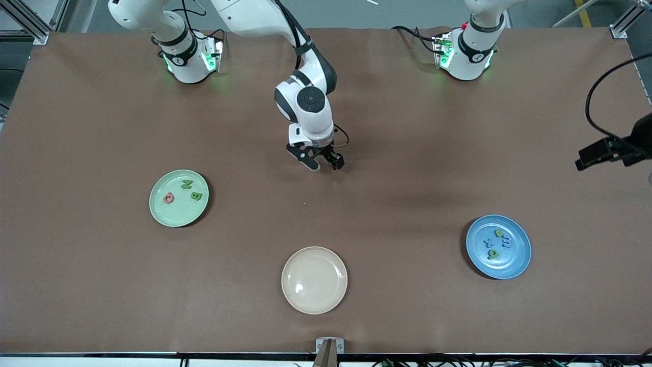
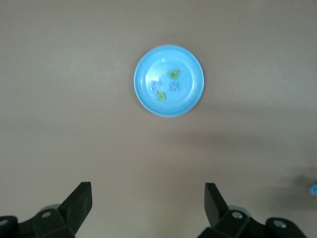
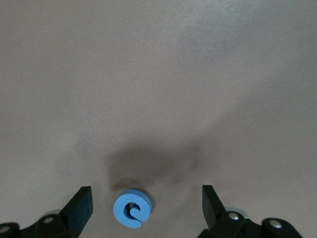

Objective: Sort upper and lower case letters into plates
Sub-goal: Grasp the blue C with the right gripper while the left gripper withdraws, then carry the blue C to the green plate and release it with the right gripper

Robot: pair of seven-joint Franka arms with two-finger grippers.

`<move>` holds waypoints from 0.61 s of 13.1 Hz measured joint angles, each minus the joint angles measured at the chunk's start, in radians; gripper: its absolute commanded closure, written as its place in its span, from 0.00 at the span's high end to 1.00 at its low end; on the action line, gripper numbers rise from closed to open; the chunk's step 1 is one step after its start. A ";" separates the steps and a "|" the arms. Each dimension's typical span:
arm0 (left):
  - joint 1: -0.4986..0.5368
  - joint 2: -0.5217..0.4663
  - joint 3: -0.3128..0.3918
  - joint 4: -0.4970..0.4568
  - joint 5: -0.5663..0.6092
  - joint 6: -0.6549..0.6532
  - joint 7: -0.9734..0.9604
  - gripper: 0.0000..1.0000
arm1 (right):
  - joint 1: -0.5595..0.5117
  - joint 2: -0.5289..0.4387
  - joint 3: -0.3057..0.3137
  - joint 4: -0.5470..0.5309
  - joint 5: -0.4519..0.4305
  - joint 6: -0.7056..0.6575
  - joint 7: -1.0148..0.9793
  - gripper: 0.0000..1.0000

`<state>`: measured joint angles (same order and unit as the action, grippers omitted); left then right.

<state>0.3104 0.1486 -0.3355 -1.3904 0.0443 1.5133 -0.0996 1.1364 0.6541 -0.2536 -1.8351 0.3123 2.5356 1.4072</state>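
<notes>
Plates first, front view: mint green plate (image 1: 179,198) sits toward the right arm's end of the desk (image 1: 407,168) w/ three letters on it, two green and one pink; blue plate (image 1: 498,246) sits toward the left arm's end, a bit nearer the camera, w/ several small green and blue letters. Cream plate (image 1: 314,280) lies btwn them, nearest the camera, nothing on it. Right hand (image 1: 322,163) is low over bare desk mid-table, fingers apart. Left hand (image 1: 580,164) shows at the frame edge, up in the air past the blue plate. Left wrist view: left hand (image 2: 148,201) fingers wide apart, nothing btwn them, blue plate (image 2: 169,80) well below on the desk. Right wrist view: right hand (image 3: 147,203) fingers apart, a blue letter (image 3: 132,208) lying on the desk btwn them, not touched by either finger.
</notes>
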 measured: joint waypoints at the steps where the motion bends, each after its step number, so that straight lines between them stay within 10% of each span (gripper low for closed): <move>1: -0.078 -0.035 0.083 -0.024 -0.024 -0.016 0.002 1.00 | 0.001 0.004 0.000 0.006 0.000 -0.001 0.000 0.86; 4: -0.283 -0.136 0.276 -0.137 -0.040 -0.022 0.002 1.00 | 0.010 0.007 0.000 0.010 0.000 -0.004 0.004 0.75; 8: -0.345 -0.223 0.346 -0.250 -0.040 0.032 0.002 1.00 | 0.029 0.016 0.000 0.020 0.000 -0.005 0.028 0.67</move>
<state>-0.0347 -0.0746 0.0104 -1.6406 0.0042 1.5448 -0.0980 1.1656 0.6701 -0.2537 -1.8153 0.3123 2.5307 1.4356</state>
